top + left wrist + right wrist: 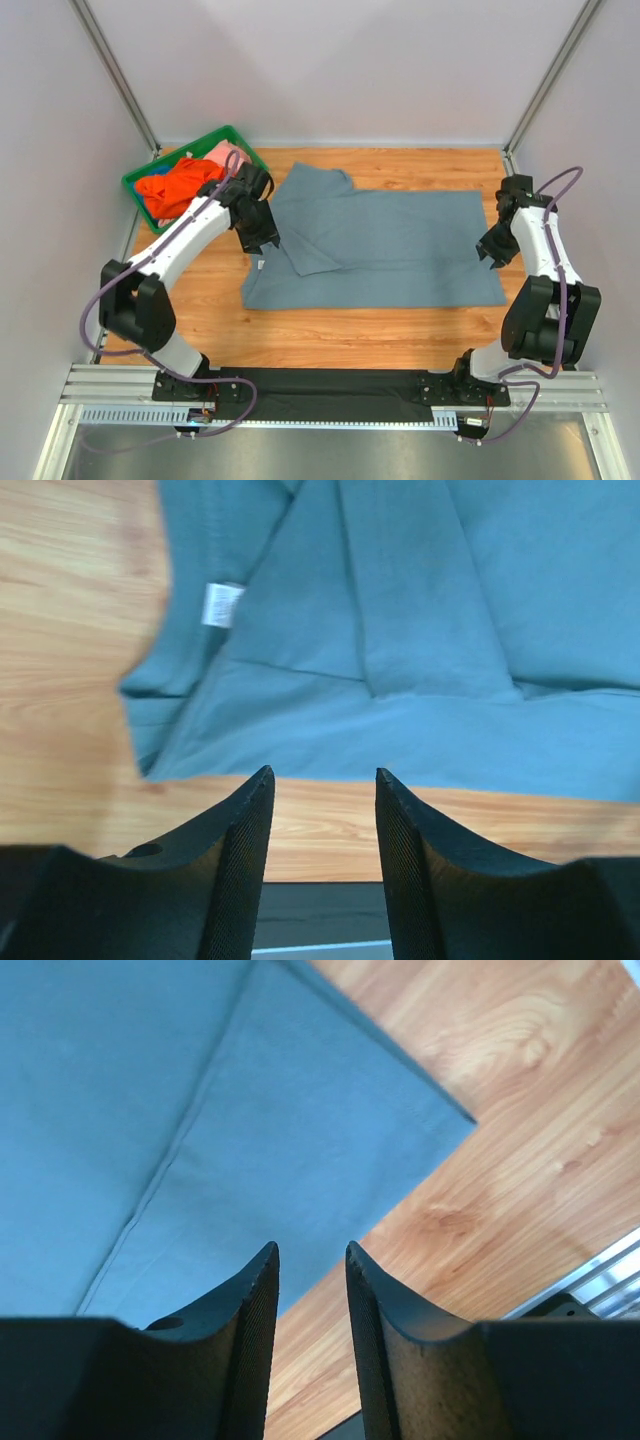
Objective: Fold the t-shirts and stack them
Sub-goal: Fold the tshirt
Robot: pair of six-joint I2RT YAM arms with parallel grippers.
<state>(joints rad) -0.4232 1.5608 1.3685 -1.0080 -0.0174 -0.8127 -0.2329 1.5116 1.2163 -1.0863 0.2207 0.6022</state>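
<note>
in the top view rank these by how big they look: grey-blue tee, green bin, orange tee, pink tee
1. grey-blue tee, spread out
2. green bin
3. orange tee, bunched in the bin
4. pink tee, only a bit shows; partly covered, so unsure

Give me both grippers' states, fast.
Left gripper: open, nothing between its jaws.
Right gripper: open with a narrower gap, holding nothing; the grey t-shirt lies flat beyond it.

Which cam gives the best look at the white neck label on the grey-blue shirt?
Left wrist: white neck label is large and unobstructed on the grey-blue t-shirt. Top external shows only a tiny white speck; right wrist shows plain fabric, no label.
</note>
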